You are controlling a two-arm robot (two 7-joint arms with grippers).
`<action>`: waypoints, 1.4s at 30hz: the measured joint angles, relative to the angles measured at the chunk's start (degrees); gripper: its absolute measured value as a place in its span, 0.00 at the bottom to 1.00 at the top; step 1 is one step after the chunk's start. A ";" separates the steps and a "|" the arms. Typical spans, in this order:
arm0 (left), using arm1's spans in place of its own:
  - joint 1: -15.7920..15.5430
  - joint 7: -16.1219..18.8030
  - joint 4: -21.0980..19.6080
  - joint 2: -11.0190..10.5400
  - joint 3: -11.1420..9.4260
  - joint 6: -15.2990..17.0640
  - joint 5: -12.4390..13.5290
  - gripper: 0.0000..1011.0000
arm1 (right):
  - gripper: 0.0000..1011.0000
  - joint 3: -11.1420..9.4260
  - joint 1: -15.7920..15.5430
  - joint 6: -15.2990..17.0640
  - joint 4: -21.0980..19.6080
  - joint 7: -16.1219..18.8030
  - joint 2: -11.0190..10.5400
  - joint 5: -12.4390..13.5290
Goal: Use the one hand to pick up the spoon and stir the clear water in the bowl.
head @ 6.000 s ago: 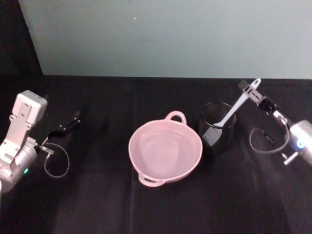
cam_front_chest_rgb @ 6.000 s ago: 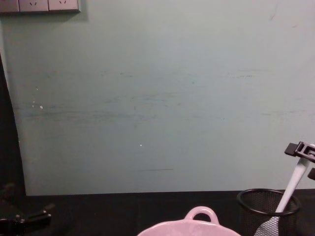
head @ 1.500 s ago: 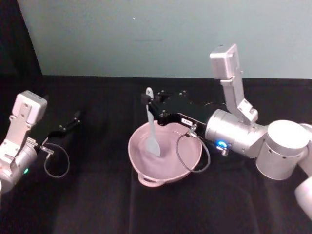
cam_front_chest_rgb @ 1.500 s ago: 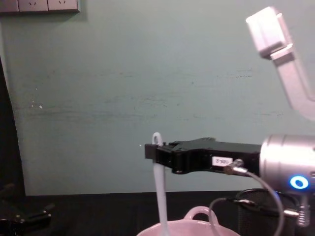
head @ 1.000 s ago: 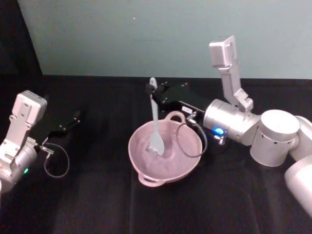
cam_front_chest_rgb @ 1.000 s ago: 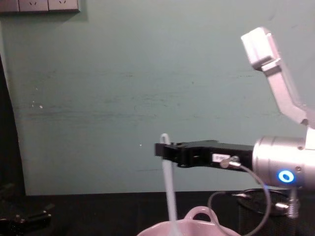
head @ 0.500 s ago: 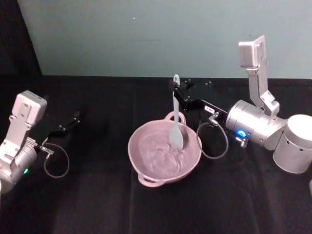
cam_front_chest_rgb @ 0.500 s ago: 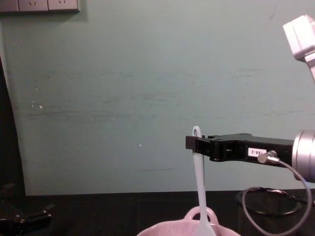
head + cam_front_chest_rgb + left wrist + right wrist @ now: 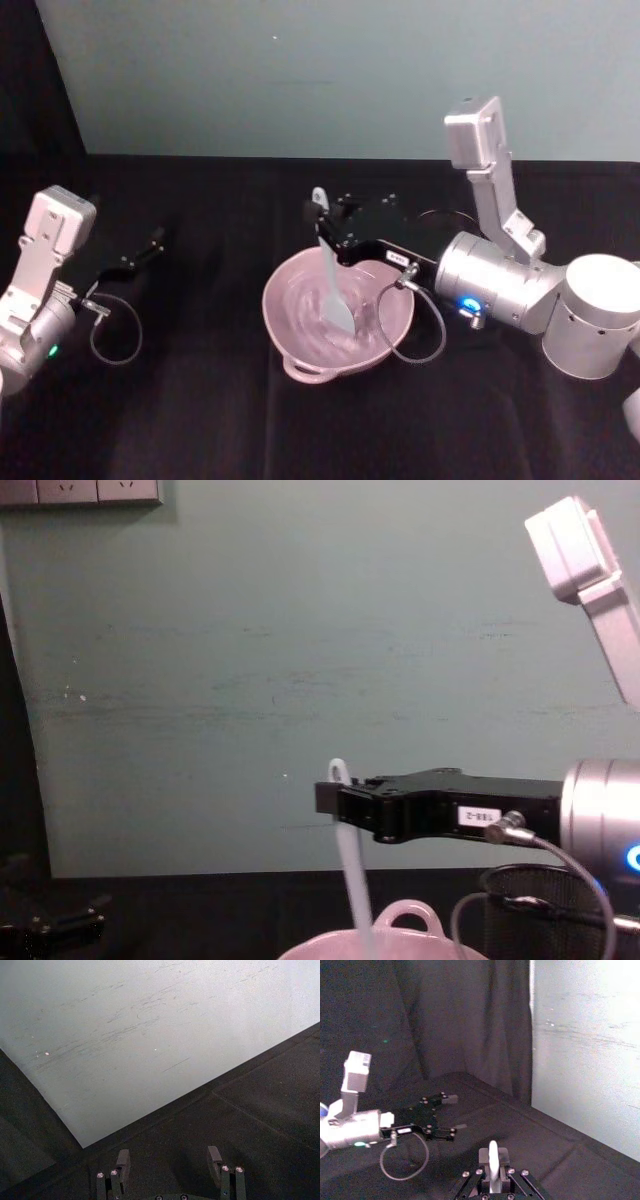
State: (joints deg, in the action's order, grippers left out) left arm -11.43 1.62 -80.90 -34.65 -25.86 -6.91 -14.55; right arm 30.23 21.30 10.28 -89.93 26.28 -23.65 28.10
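The pale pink bowl point(image 9: 304, 369) sits mid-table, and the water in it is rippled. My right gripper point(image 9: 324, 224) hangs above the bowl's far rim, shut on the top of the white spoon point(image 9: 331, 272). The spoon stands nearly upright with its flat head down in the water. From the chest, the gripper point(image 9: 335, 799) holds the spoon point(image 9: 351, 872) just under its hole, over the bowl's loop handle point(image 9: 404, 914). In the right wrist view the spoon's end point(image 9: 493, 1157) sticks up between the jaws. My left gripper point(image 9: 169, 1162) is open and parked at the far left point(image 9: 141, 256).
A black mesh cup point(image 9: 522, 908) stands right of the bowl, partly behind the right arm's cable loop point(image 9: 417, 335). The table is covered in black cloth point(image 9: 200, 420). A pale green wall point(image 9: 250, 680) closes off the back.
My right gripper has carried the spoon leftward through the water, from the bowl's right side to its middle. The left arm has not moved.
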 joint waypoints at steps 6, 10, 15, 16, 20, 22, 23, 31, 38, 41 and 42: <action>0.00 0.00 0.00 0.00 0.00 0.00 0.00 1.00 | 0.11 1.01 0.96 -0.39 1.14 0.75 1.49 0.13; 0.00 0.00 0.00 0.00 0.00 0.00 0.00 1.00 | 0.11 1.44 2.10 -1.00 3.06 1.28 2.74 0.55; 0.00 0.00 0.00 0.00 0.00 0.00 0.00 1.00 | 0.11 1.30 3.23 -2.03 5.81 1.95 4.32 1.88; 0.00 0.00 0.00 0.00 0.00 0.00 0.00 1.00 | 0.11 1.25 3.44 -2.19 6.33 2.07 4.55 2.14; 0.00 0.00 0.00 0.00 0.00 0.00 0.00 1.00 | 0.11 0.73 4.63 -3.04 9.67 2.30 5.72 3.34; 0.00 0.00 0.00 0.00 0.00 0.00 0.00 1.00 | 0.11 0.35 5.35 -3.30 11.42 2.23 5.99 3.60; 0.00 0.00 0.00 0.00 0.00 0.00 0.00 1.00 | 0.11 0.18 5.54 -3.35 11.86 2.19 6.01 3.64; 0.00 0.00 0.00 0.00 0.00 0.00 0.00 1.00 | 0.11 -1.75 5.95 -3.42 12.47 0.26 4.30 3.42; 0.00 0.00 0.00 0.00 0.00 0.00 0.00 1.00 | 0.11 -3.07 4.38 -2.64 9.41 -1.16 1.88 2.38; 0.00 0.00 0.00 0.00 0.00 0.00 0.00 1.00 | 0.11 -3.27 3.55 -1.98 7.58 -1.46 0.90 1.95; 0.00 0.00 0.00 0.00 0.00 0.00 0.00 1.00 | 0.11 -3.30 3.32 -1.78 7.14 -1.48 0.68 1.84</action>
State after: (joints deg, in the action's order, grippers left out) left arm -11.43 1.62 -80.90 -34.65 -25.86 -6.91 -14.55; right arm 26.93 24.62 8.51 -82.80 24.80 -22.98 29.94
